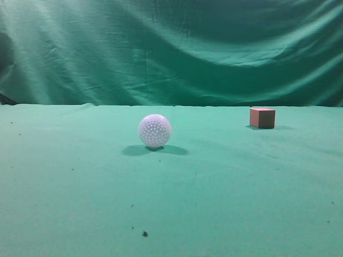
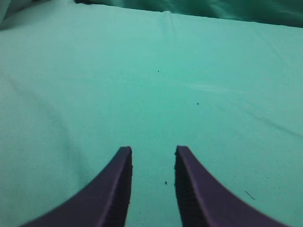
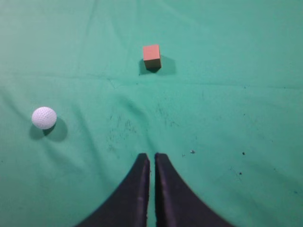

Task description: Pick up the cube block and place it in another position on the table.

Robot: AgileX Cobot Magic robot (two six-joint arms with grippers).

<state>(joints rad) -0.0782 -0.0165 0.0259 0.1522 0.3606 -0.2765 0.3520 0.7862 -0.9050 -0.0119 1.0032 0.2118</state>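
The cube block is reddish-brown with a lighter top and rests on the green table at the far right. It also shows in the right wrist view, ahead of my right gripper, which is shut and empty, well short of the cube. My left gripper is open and empty over bare green cloth; the cube is out of its view. Neither gripper shows in the exterior view.
A white dimpled ball sits near the table's middle, left of the cube; it also shows in the right wrist view. A wrinkled green curtain hangs behind the table. A few dark specks lie on the cloth.
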